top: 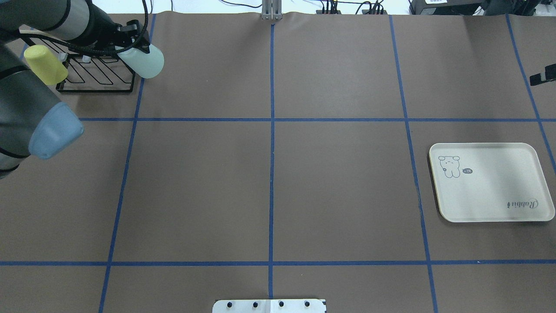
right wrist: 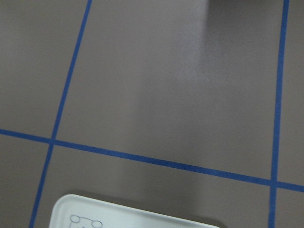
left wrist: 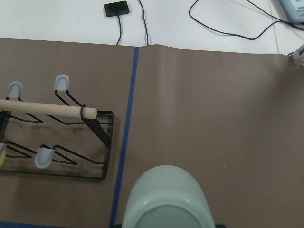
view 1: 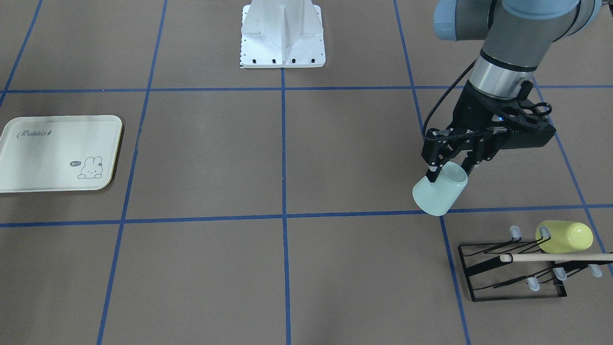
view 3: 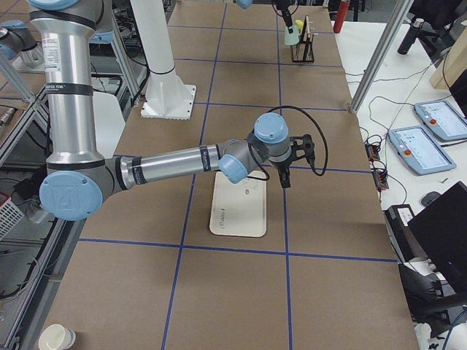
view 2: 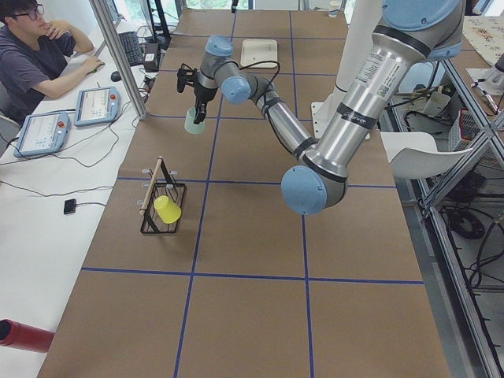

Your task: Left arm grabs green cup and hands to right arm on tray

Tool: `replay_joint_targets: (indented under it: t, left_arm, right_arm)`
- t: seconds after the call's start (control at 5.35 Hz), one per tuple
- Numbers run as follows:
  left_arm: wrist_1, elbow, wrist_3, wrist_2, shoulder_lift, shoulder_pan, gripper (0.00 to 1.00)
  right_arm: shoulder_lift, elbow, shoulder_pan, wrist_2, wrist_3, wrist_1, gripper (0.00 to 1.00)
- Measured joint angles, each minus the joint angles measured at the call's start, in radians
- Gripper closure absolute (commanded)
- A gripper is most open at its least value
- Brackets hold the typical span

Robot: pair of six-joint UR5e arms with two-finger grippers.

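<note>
Clamping the green cup (view 1: 440, 194) near its mouth, the left gripper (view 1: 449, 173) holds it raised clear of the rack (view 1: 507, 275) for handover, well apart from the tray (view 1: 57, 143); whether the right gripper (view 3: 283, 177) is open cannot be told.

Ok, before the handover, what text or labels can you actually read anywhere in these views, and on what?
"Rabbit": script in a corner of the tray.
"hi": in the dark speech bubble beside the bunny drawing on that tray.
The green cup and the yellow-green cup: no lettering visible.
Print on the left arm and the pendant screens: too small to read.
</note>
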State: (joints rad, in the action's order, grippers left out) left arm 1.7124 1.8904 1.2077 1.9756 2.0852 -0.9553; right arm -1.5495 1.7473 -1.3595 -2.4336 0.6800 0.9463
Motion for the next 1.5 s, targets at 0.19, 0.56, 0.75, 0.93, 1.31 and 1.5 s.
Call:
replay_joint_targets:
  t: [0.19, 0.56, 0.75, 0.93, 1.31, 1.5]
  left_arm:
    - [0.050, 0.045, 0.150, 0.032, 0.004, 0.036, 0.94]
    - [0.263, 0.084, 0.453, 0.043, 0.011, 0.133, 0.94]
    - [0.384, 0.084, 0.549, 0.045, 0.010, 0.169, 0.94]
    - [0.481, 0.082, 0.602, 0.045, 0.010, 0.216, 0.95]
    - [0.660, 0.083, 0.732, 0.045, 0.015, 0.299, 0.95]
    - [0.767, 0.080, 0.834, 0.043, 0.016, 0.313, 0.95]
  right_arm:
    - [-0.001, 0.000, 0.046, 0.000, 0.186, -0.167, 0.00]
    - [0.001, 0.000, 0.111, 0.001, 0.525, -0.485, 0.01]
    - [0.007, -0.001, 0.137, 0.004, 0.680, -0.640, 0.01]
    - [0.019, -0.001, 0.158, 0.007, 0.784, -0.755, 0.01]
    - [0.074, 0.001, 0.208, 0.016, 0.966, -0.943, 0.01]
    - [0.108, 0.003, 0.237, 0.045, 1.074, -1.037, 0.01]
